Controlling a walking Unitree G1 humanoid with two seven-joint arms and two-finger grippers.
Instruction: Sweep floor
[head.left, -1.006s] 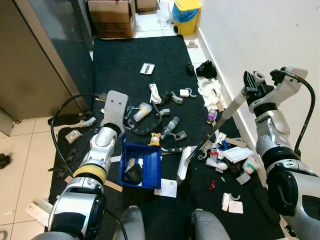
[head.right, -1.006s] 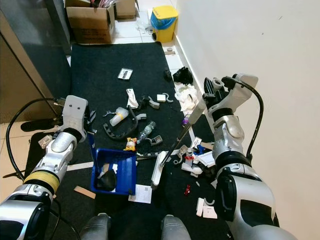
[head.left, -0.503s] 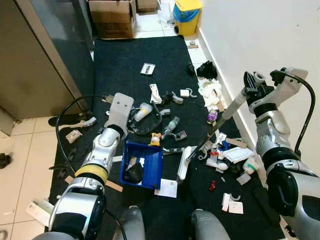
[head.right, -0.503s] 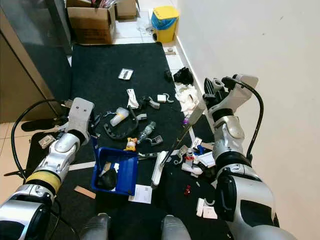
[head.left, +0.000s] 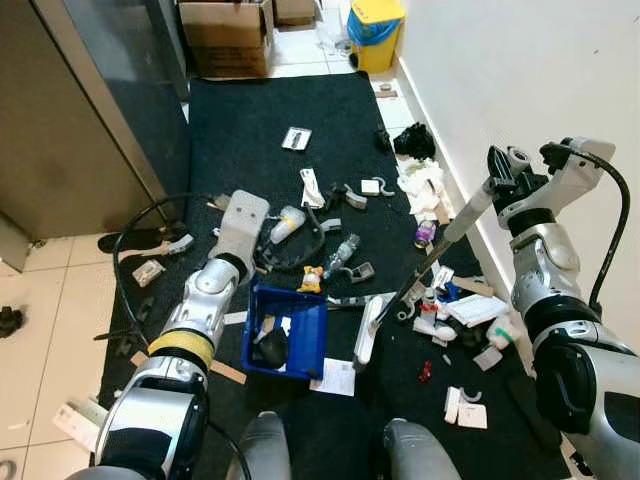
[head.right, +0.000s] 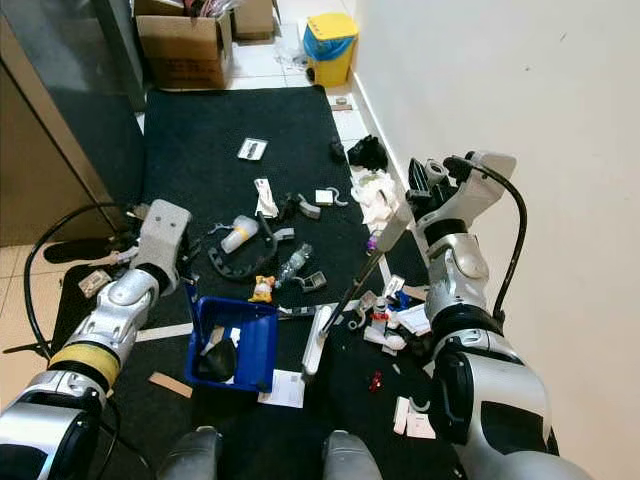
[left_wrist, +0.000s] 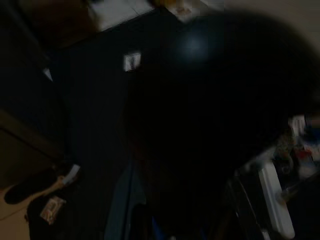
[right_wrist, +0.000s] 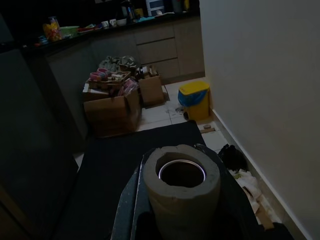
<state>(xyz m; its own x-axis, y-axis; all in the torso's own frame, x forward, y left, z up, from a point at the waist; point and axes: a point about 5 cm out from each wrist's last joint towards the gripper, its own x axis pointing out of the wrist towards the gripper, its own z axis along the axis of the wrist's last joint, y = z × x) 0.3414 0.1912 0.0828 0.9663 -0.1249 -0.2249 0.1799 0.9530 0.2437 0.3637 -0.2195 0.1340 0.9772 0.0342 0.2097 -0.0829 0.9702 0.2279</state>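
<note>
One black rug (head.left: 250, 140) runs along the white wall (head.left: 520, 70), strewn with litter. The right gripper (head.left: 497, 183) is raised near the wall with its jaws closed around the grey padded top of the broom (head.left: 420, 275); the handle slants down and toward the robot's left to one long white head resting on the rug, just beside the blue dustpan (head.left: 290, 330). In the right wrist view the hollow end of that handle (right_wrist: 181, 180) sits between the black fingers. The left gripper (head.left: 252, 262) is at the top of the dustpan's upright blue handle; whether its jaws are closed on it cannot be told, and the left wrist view is too dark to help. The one dustpan holds a dark lump and some paper scraps. On the rug lie two clear plastic bottles (head.left: 340, 252), one crumpled white tissue pile (head.left: 420, 185), one black bundle (head.left: 412, 140) near the wall, one small yellow figure (head.left: 311, 278) touching the dustpan's far edge, and a cluster of small packets (head.left: 455, 310) by the right arm. Beyond the rug stand one yellow bin (head.left: 372, 28) and two cardboard boxes (head.left: 225, 35).
</note>
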